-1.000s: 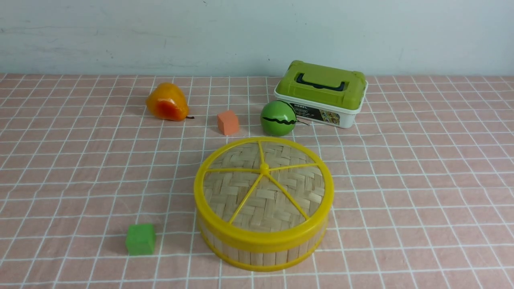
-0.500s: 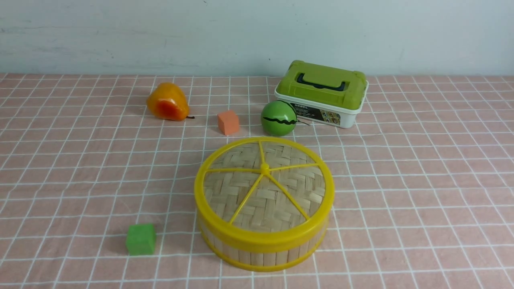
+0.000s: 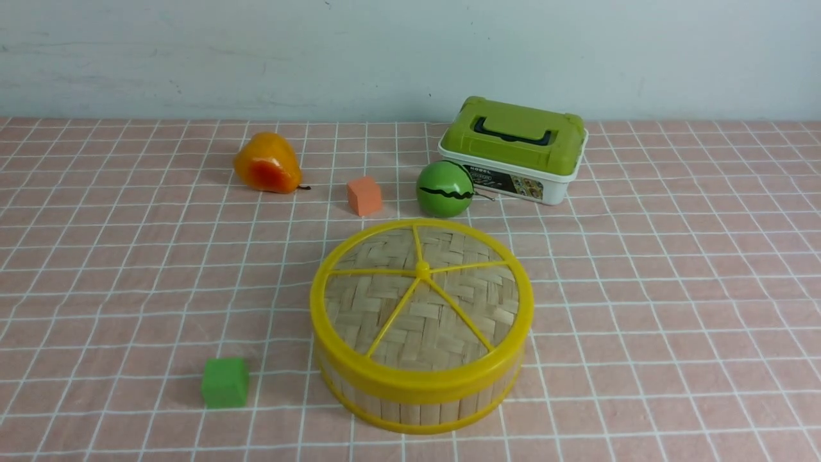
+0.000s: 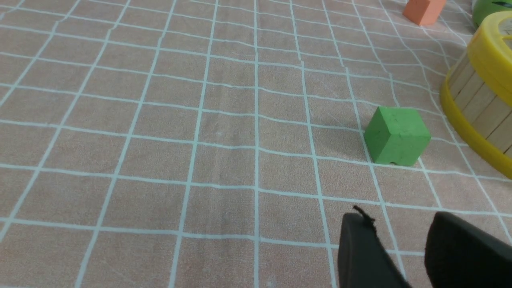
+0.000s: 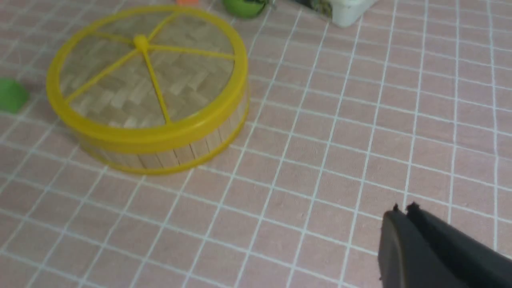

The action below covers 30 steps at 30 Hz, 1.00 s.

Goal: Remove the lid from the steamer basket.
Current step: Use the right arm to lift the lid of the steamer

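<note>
The lid [image 3: 385,301], a woven bamboo disc with a yellow rim, five spokes and a centre knob, sits closed on the steamer basket [image 3: 417,407] at the table's middle front. Neither gripper shows in the front view. In the right wrist view the lid [image 5: 132,92] and the basket [image 5: 192,150] lie well ahead of my right gripper [image 5: 404,210], which is shut and empty over the cloth. In the left wrist view my left gripper [image 4: 400,224] is open and empty, short of a green cube [image 4: 396,136], with the basket wall [image 4: 480,108] beyond it at the frame's edge.
The green cube [image 3: 224,382] lies left of the basket. Behind the basket are an orange cube [image 3: 364,196], a green ball [image 3: 444,188], a white box with a green lid [image 3: 513,147] and a pear [image 3: 266,163]. A pink checked cloth [image 3: 673,289] covers the table.
</note>
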Motion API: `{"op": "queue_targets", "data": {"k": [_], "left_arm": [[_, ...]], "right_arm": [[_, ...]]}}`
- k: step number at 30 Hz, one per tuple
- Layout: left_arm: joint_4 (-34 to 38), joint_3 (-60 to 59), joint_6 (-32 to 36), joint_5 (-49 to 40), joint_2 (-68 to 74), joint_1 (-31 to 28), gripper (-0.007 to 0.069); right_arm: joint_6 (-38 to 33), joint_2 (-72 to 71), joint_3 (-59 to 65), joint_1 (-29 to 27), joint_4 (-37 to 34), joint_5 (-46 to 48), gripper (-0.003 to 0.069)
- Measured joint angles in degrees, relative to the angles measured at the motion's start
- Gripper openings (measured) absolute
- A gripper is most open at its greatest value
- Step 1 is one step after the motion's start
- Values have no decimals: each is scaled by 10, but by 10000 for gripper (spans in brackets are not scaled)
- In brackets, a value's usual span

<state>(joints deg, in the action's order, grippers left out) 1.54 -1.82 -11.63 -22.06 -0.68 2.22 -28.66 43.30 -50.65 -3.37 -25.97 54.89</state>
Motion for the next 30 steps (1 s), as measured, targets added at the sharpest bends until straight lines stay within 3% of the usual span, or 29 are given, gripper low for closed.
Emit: {"op": "queue_targets", "data": {"k": [6, 7, 10, 14, 21, 30], "left_arm": [[0, 0, 0, 0, 0, 0, 239], [0, 0, 0, 0, 0, 0, 239], [0, 0, 0, 0, 0, 0, 239], [0, 0, 0, 0, 0, 0, 239], [0, 0, 0, 0, 0, 0, 239], [0, 0, 0, 0, 0, 0, 239]], "right_arm": [[-21, 193, -167, 65, 19, 112, -6], [-18, 247, -207, 100, 41, 139, -4], [11, 322, -270, 166, 92, 158, -3], [97, 466, -396, 280, 217, 162, 3], [161, 611, -538, 350, 256, 164, 50], [179, 766, -684, 376, 225, 164, 384]]}}
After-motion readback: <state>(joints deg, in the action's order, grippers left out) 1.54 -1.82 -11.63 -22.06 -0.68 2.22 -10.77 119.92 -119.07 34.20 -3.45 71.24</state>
